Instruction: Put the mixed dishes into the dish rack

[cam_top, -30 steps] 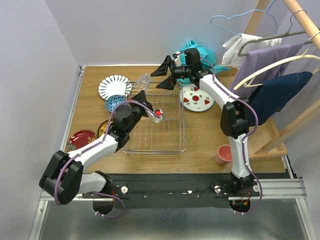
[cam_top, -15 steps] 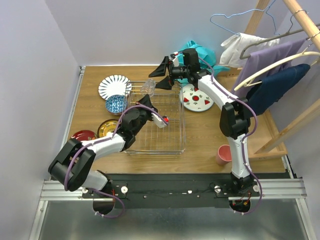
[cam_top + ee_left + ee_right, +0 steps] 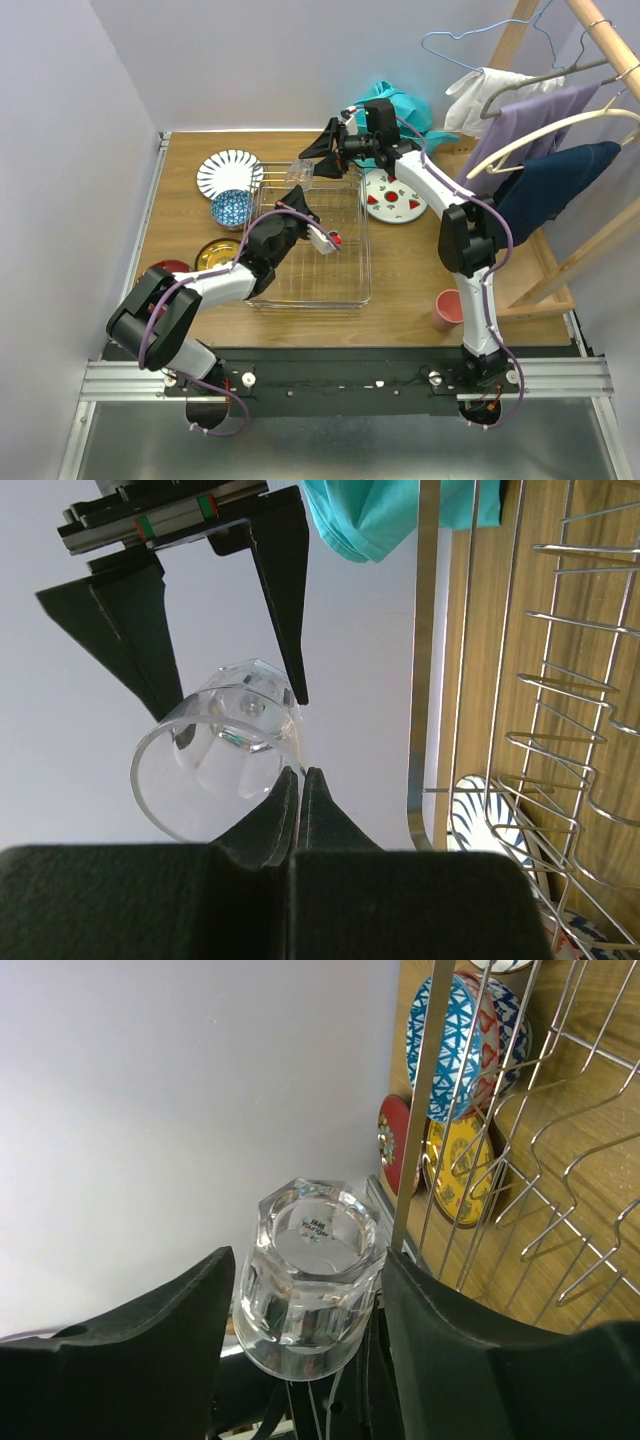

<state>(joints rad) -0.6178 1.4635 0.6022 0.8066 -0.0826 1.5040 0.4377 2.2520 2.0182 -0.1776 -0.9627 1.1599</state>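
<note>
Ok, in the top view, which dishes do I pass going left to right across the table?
Red saucer → blue-striped plate → clear glass → fruit-marked plate → pink cup. Gold saucer and blue bowl overlap that striped plate sideways, so omitted.

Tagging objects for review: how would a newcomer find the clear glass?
Start at the silver wire dish rack. At its far rim, a clear glass sits between the right fingers. It is the only see-through piece; the nearby striped plate and blue bowl are opaque.
</note>
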